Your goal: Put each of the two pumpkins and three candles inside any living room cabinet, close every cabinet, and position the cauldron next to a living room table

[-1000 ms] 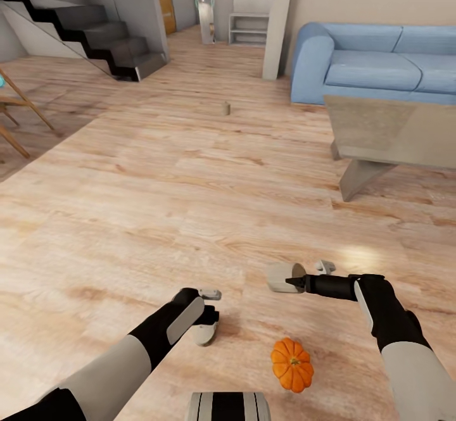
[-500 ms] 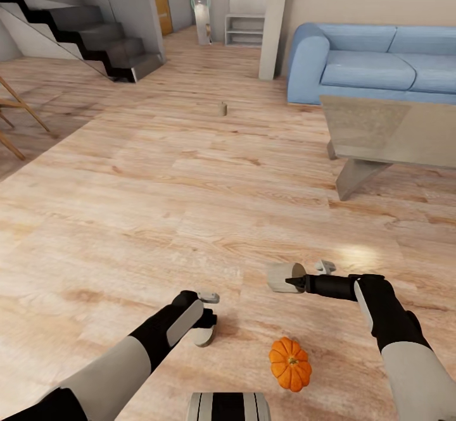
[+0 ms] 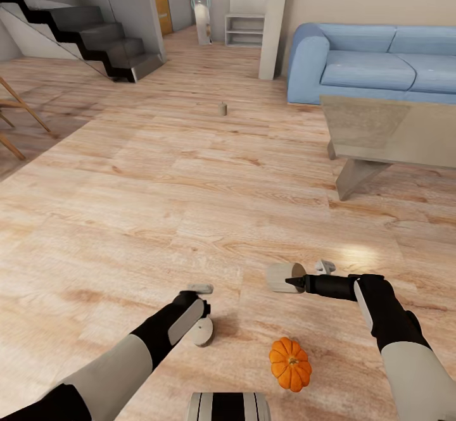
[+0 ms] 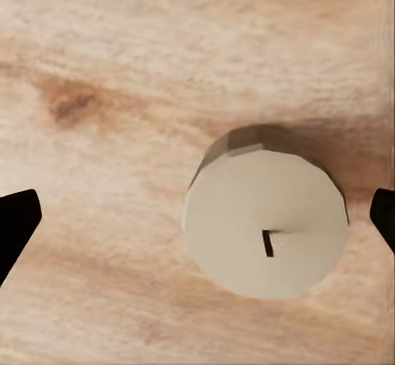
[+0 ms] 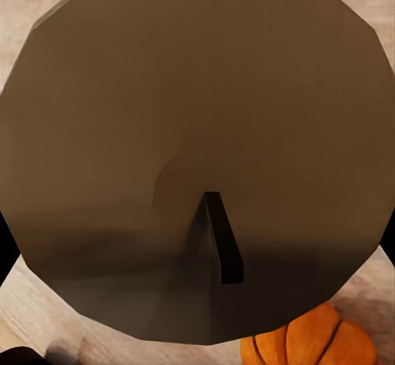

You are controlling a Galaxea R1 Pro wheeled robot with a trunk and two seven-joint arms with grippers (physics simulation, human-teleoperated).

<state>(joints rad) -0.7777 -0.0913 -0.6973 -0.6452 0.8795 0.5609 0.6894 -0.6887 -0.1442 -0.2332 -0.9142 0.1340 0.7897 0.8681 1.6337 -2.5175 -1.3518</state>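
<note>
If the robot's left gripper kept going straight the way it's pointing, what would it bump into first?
Most likely the candle standing on the wooden floor. The left gripper points down at it, open, one of its fingers dark at each side. The candle sits nearer one finger, so that finger might touch first.

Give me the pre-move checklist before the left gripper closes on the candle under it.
1. Left gripper open: ok.
2. Floor candle between its fingertips: ok, but it sits nearer one finger than the other.
3. Floor candle upright, wick on top: ok.
4. Fingers low enough to reach the candle's sides: cannot tell.
5. Right gripper holding the held candle: ok, as far as it shows.
6. Pumpkin apart from the left gripper: ok.
</note>
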